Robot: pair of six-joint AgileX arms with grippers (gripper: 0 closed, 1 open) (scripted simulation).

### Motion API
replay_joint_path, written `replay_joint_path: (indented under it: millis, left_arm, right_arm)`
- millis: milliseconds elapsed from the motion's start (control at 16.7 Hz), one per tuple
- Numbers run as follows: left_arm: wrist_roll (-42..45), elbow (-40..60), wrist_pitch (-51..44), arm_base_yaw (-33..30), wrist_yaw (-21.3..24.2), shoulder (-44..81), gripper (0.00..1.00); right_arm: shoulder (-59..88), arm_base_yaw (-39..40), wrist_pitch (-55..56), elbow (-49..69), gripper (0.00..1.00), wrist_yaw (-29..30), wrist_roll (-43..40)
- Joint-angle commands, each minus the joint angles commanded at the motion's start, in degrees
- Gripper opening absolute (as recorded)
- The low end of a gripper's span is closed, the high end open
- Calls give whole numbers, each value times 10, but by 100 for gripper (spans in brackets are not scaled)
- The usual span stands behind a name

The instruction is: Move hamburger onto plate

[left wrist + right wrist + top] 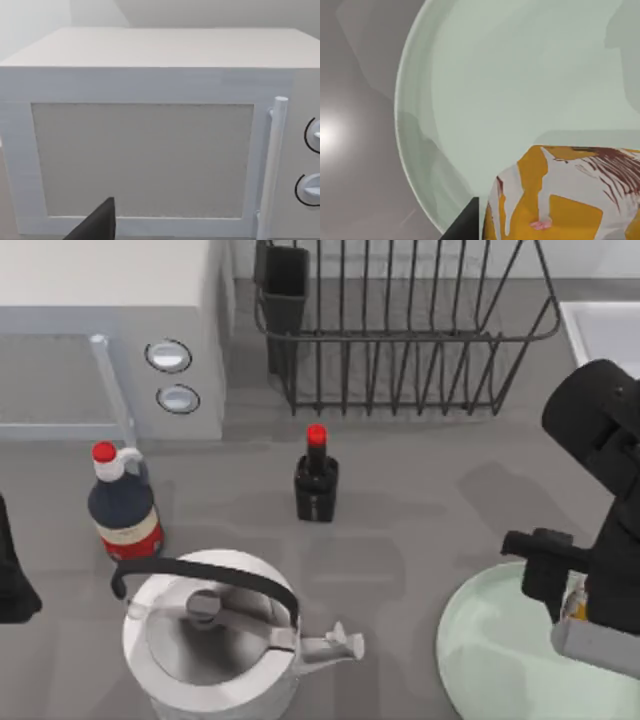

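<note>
The pale mint-green plate [490, 650] lies at the table's front right corner; the right wrist view looks down on its rim [407, 130]. My right gripper [572, 612] hangs over the plate's right part, shut on the hamburger [574, 608], of which a small orange and cream bit shows under the black hand. Close up, the hamburger [565, 195] is cream-white with orange patches and dark red streaks, beside one dark finger [465, 227]. I cannot tell whether it touches the plate. My left arm [12, 575] is parked at the table's left edge.
A white-and-steel kettle [215, 635] stands at front centre-left. A dark red-capped bottle [316, 480] is mid-table and a larger one [125, 505] at left. The microwave [110, 330] and a wire dish rack [400, 330] line the back.
</note>
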Motion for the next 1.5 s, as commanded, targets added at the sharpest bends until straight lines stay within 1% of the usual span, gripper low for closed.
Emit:
replay_joint_path:
  millis: [180,360,720,1140,1380,1500]
  left_arm:
    - [0,0,0,0,0,0,100]
    - [0,0,0,0,0,0,100]
    - [0,0,0,0,0,0,100]
    - [0,0,0,0,0,0,100]
    - [0,0,0,0,0,0,100]
    - [0,0,0,0,0,0,100]
  right_arm:
    - [5,31,10,3,0,1,-93]
    - [7,47,15,4,0,1,-137]
    - [6,45,17,1,0,1,-139]
    - [43,46,121,-64,0,1,-142]
    - [45,46,124,-67,0,2,-142]
    - [45,46,124,-67,15,2,-142]
